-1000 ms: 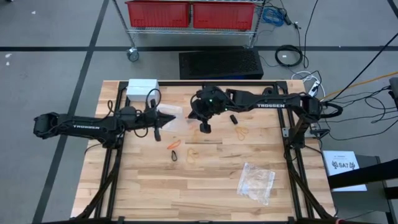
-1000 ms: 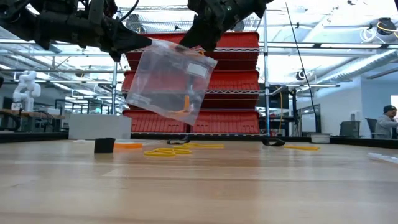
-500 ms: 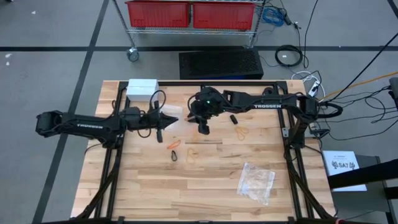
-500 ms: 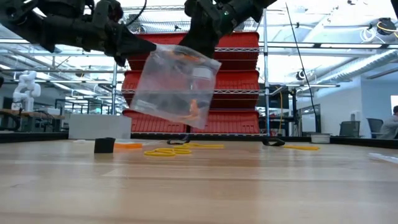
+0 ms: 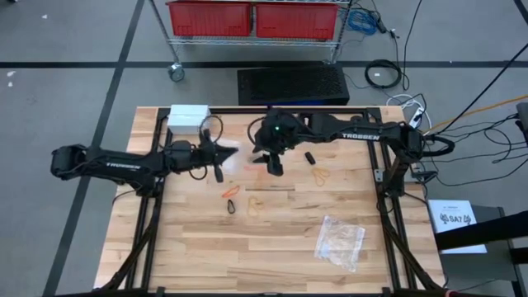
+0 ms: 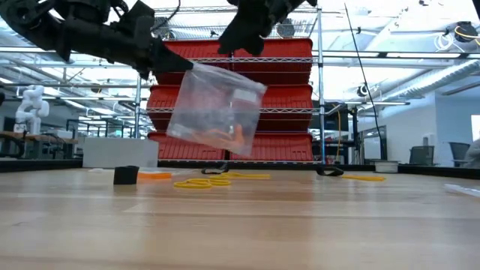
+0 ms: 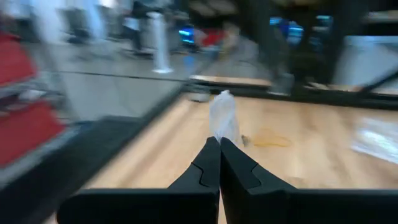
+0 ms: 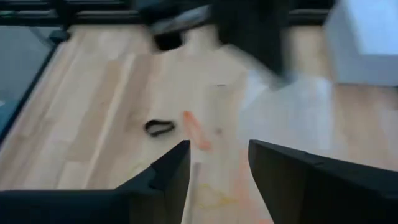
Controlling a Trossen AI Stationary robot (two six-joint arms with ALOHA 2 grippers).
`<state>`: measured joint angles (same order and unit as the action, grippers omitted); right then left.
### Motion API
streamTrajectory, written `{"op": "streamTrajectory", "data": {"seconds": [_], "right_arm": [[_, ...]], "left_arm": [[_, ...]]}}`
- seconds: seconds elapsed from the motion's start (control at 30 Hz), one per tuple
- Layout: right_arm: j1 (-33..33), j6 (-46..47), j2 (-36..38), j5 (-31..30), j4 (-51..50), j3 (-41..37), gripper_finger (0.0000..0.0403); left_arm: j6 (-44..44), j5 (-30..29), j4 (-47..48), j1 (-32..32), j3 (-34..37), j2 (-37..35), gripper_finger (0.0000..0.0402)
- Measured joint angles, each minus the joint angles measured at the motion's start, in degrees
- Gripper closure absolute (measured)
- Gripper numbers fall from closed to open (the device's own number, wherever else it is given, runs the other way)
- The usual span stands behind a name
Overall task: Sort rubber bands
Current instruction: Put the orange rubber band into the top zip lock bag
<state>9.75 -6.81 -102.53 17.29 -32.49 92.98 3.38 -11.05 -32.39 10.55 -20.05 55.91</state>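
Above the desk (image 5: 206,247), the left gripper (image 6: 169,61), jaws clamped on a bag (image 6: 217,109), is dangling it tilted; orange bands (image 6: 225,137) inside are lying lengthwise; the right gripper (image 5: 274,167) is hanging with jaws apart.

I'm set up in some kind of robotics lab or workshop. My wooden table (image 5: 206,247) sits on a taped grey floor (image 5: 66,49), red bins (image 5: 252,18) on a wire rack, cables (image 5: 384,74) everywhere, more benches (image 6: 45,142) further back.

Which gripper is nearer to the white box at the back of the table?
The left. The left gripper, shut on a clear bag, is just in front of the white box. The right gripper is open and farther toward the table's middle.
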Motion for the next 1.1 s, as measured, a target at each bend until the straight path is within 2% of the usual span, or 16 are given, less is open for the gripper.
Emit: {"op": "streamTrajectory", "data": {"seconds": [0.17, 0.5, 0.7, 0.93, 1.03, 1.1], "right_arm": [[-3.2, -1.1, -4.4, 1.1, 6.4, -4.0, 0.0245], [-5.7, -2.9, -19.4, 0.5, 19.2, -3.4, 0.0245], [-5.6, -4.9, -26.2, -4.0, 20.3, 0.2, 0.023], [-5.8, -5.3, -30.7, -5.4, 20.3, 3.8, 0.0199], [-5.7, -5.6, -31.5, -5.4, 20.3, 4.6, 0.0209], [-5.7, -6.2, -31.9, -5.3, 19.8, 4.6, 0.0237]], "left_arm": [[-0.5, 3.6, 1.9, 2.4, 1.4, -5.2, 0.0401], [-1.6, 4.0, 6.1, 3.7, 5.7, -15.6, 0.0401], [-1.5, 4.0, 8.1, 3.7, 5.7, -16.9, 0.0401], [-1.5, 4.0, 9.4, 3.7, 5.8, -16.8, 0.0401], [-1.5, 4.0, 9.6, 3.7, 5.8, -16.8, 0.0401], [-1.5, 4.0, 9.6, 3.7, 5.8, -16.8, 0.0401]]}}
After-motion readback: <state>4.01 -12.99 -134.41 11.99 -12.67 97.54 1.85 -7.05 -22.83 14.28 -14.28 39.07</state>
